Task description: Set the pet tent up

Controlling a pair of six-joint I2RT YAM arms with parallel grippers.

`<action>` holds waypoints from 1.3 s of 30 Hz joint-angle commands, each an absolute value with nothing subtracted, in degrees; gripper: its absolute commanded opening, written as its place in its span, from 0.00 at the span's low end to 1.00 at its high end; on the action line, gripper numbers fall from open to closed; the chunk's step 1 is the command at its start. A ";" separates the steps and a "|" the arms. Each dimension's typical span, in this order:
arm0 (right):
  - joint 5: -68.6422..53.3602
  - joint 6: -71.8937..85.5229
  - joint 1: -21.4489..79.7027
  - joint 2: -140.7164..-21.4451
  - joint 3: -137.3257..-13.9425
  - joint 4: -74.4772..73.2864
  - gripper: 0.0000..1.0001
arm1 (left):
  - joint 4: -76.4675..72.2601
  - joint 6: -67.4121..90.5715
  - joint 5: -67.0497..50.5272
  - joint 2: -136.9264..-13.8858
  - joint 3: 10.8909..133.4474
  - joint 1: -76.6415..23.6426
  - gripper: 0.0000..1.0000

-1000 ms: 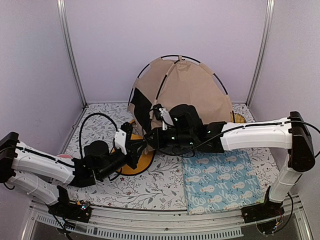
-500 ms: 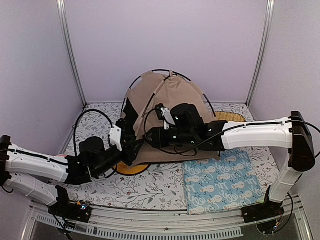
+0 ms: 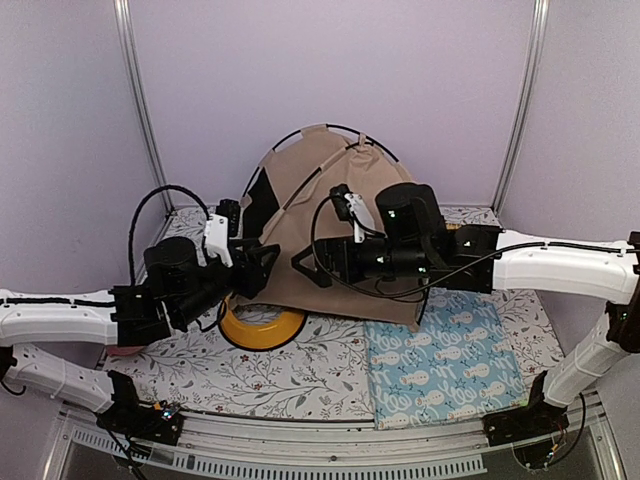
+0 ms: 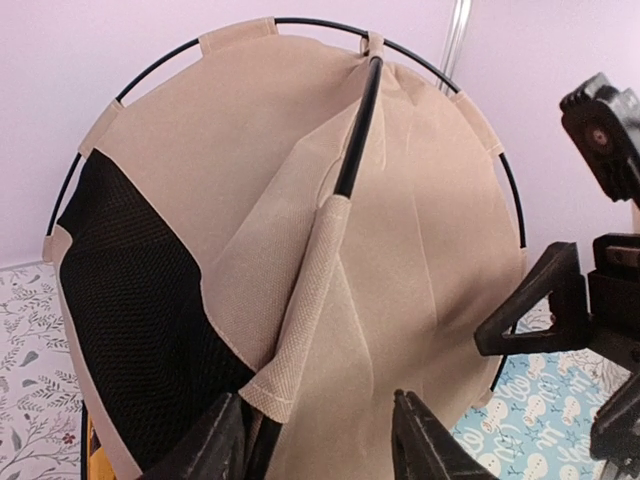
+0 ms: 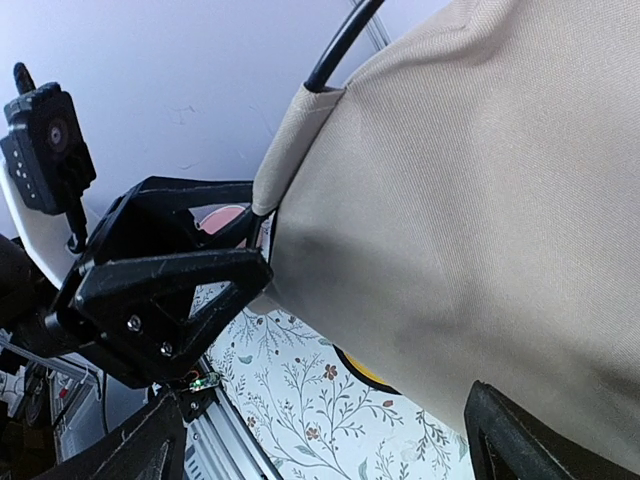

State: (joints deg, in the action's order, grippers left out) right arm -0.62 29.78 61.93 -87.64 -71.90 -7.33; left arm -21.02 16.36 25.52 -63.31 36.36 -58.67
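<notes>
Tent (image 3: pixel 350 200) stands upright as a dome at the far middle of the counter (image 3: pixel 300 375), with black poles crossing at the top. A black mesh panel (image 4: pixel 130 300) shows on its left side; what is inside cannot be seen.

Left gripper (image 3: pixel 262 268) is at the tent's near-left edge with its jaws apart. In the left wrist view the end of a fabric sleeve (image 4: pixel 300 300) carrying a pole (image 4: pixel 360 120) hangs between the fingers, close to the left one — not clamped.

Right gripper (image 3: pixel 305 265) is just to the right of it, facing the same face of the tent, jaws wide apart with nothing held.

Yellow tray (image 3: pixel 262 330) lies at near left, with its far rim under the tent's edge; I cannot tell what is in it.

Blue mat (image 3: pixel 445 365) lies flat at near right, its far-left corner at the tent's base.
</notes>
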 commanded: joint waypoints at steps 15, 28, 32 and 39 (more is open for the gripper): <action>-5.79 18.10 56.11 -80.19 -84.21 -21.84 0.99 | -4.16 24.59 16.70 -52.81 38.88 -50.99 0.70; -5.94 11.00 39.23 -81.14 -85.98 -27.41 0.99 | 5.41 26.95 11.56 -50.11 38.24 -48.52 0.61; -10.70 7.68 36.77 -86.29 -89.51 -27.50 0.99 | 6.66 27.41 11.43 -49.93 38.24 -48.45 0.60; -14.25 3.51 36.41 -96.00 -98.93 -29.57 0.92 | 8.26 27.55 11.76 -49.85 38.95 -48.29 0.60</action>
